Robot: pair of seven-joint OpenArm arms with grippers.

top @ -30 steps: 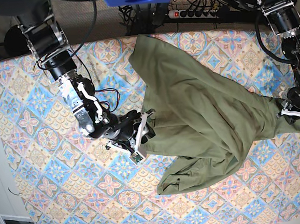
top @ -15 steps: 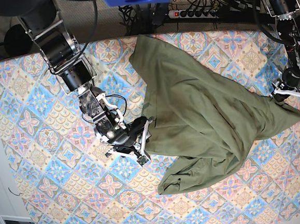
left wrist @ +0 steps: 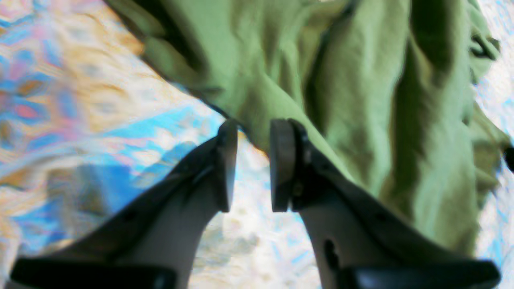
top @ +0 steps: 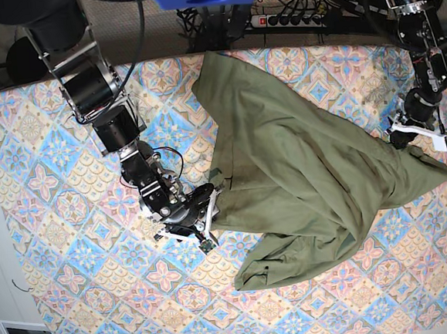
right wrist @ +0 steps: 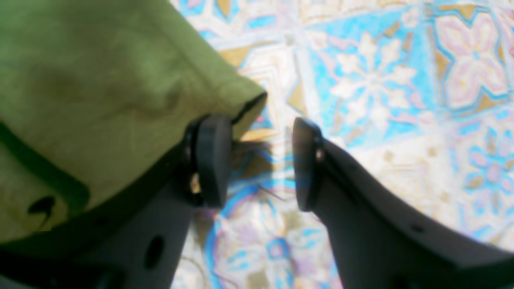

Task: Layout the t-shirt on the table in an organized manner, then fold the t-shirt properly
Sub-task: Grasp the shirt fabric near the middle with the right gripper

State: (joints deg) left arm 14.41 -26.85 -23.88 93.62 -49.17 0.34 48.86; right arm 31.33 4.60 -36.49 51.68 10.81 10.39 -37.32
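Left wrist view, tool: the left gripper (left wrist: pixel 251 164) stands at a narrow gap with nothing between the pads; tiled cloth shows through the gap
Left wrist view, shirt: the t-shirt (left wrist: pixel 341 92) lies well below the tips, its edge touching neither pad
Left wrist view, risk: closing here would likely pinch air or only a thin lip of hem, which could slip out on a pull
Right wrist view, tool: the right gripper (right wrist: pixel 257 160) is parted moderately wide and empty
Right wrist view, shirt: a hemmed corner of the shirt reaches past the left pad into the gap between the two
Right wrist view, risk: a lift from here would likely drag the table (right wrist: pixel 401 100) cloth's surface or miss the hem
Base view, shirt: it sprawls crumpled and bunched, from near the table's far edge past its centre to the near part and the right side, one corner reaching toward the left gripper
Base view, risk: uneven pulls could leave the lower folded-under flap twisted
Containers: none in any view
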